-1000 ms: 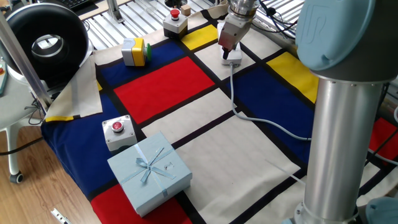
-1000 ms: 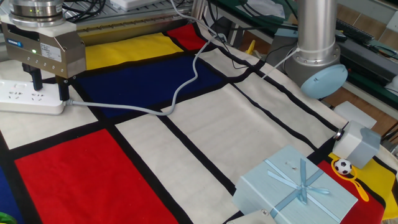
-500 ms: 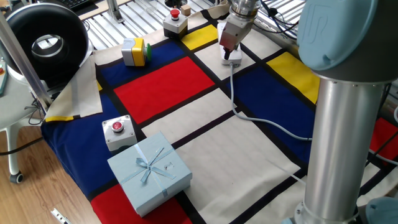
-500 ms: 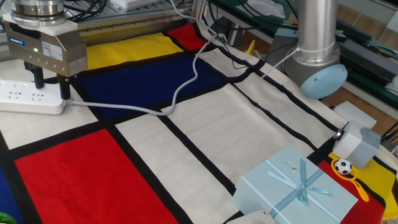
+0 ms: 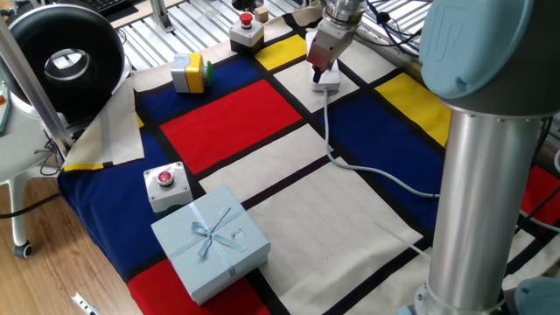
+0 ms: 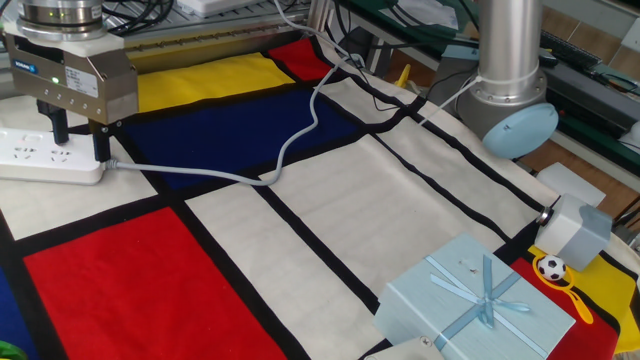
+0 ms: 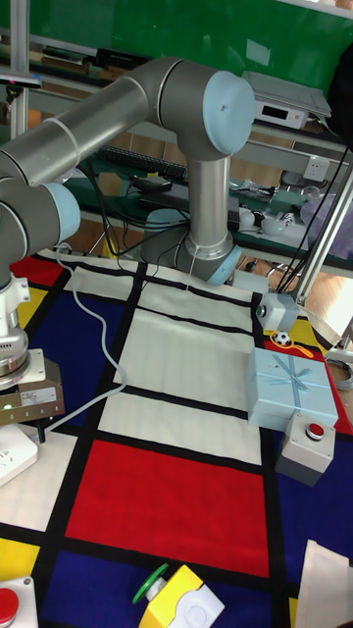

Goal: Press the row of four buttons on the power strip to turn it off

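The power strip (image 6: 35,160) is a white socket bar lying at the far left of the checked cloth, and its pale grey cord (image 6: 285,155) snakes away to the right. My gripper (image 6: 80,140) hangs over the strip's cord end, its two dark fingers (image 6: 100,142) apart and open with nothing between them. Whether the fingertips touch the strip cannot be told. In one fixed view the gripper (image 5: 318,73) covers most of the strip (image 5: 330,84). The tall fixed view shows only a corner of the strip (image 7: 12,453) below the gripper body; the buttons are hidden.
A light blue gift box (image 5: 210,241) sits near the cloth's front edge beside a grey box with a red button (image 5: 166,185). A yellow box (image 5: 188,72) and another red-button box (image 5: 247,33) stand at the back. The arm's thick column (image 5: 481,175) rises at right.
The gripper has stayed still over the strip's cord end. Nothing has moved.
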`<move>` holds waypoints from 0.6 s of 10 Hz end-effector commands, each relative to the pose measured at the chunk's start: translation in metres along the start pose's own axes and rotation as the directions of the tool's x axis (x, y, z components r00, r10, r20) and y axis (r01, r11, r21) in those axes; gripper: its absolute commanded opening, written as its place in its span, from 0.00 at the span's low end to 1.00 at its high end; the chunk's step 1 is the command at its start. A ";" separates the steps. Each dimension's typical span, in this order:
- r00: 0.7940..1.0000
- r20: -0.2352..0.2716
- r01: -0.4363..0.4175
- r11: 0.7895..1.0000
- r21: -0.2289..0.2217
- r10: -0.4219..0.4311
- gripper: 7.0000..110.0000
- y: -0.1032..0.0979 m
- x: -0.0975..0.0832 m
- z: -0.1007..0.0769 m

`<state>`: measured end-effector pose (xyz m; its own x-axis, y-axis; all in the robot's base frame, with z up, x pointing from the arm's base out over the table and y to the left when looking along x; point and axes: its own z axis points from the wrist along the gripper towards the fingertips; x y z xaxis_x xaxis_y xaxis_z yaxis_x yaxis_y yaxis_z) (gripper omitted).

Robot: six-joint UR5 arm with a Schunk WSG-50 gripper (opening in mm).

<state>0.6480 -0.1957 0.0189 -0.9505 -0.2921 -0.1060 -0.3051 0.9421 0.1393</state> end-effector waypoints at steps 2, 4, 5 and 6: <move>1.000 0.001 -0.018 1.000 -0.002 0.018 0.57 -0.002 0.005 0.001; 1.000 0.002 -0.018 1.000 0.000 0.018 0.57 -0.003 0.005 0.001; 1.000 0.007 -0.020 1.000 -0.005 0.020 0.57 -0.002 0.004 0.000; 1.000 0.008 -0.021 1.000 -0.008 0.022 0.57 -0.001 0.004 0.000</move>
<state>0.6435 -0.1990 0.0162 -0.9540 -0.2824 -0.1009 -0.2945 0.9457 0.1379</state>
